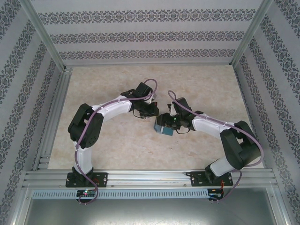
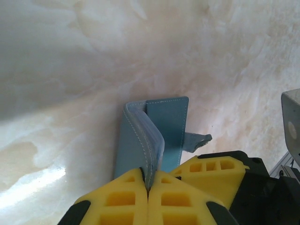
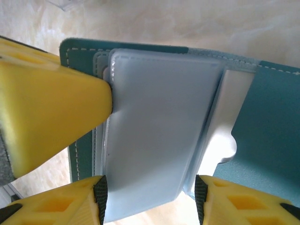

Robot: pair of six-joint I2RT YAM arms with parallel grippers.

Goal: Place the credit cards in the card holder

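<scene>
L fingers (image 2: 122,199) pinch card holder (image 2: 166,126); R fingers (image 3: 234,206) flank inner pocket (image 3: 154,136)

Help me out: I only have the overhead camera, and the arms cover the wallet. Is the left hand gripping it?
Observer: Yes, the left hand is shut on the stitched edge of one wallet flap.
Operator: And the right hand?
Observer: The right hand has its fingers apart, one on each side of the pale inner pocket.
Operator: Is the wallet open?
Observer: Yes, spread open, teal cover showing on both sides of that pocket.
</scene>
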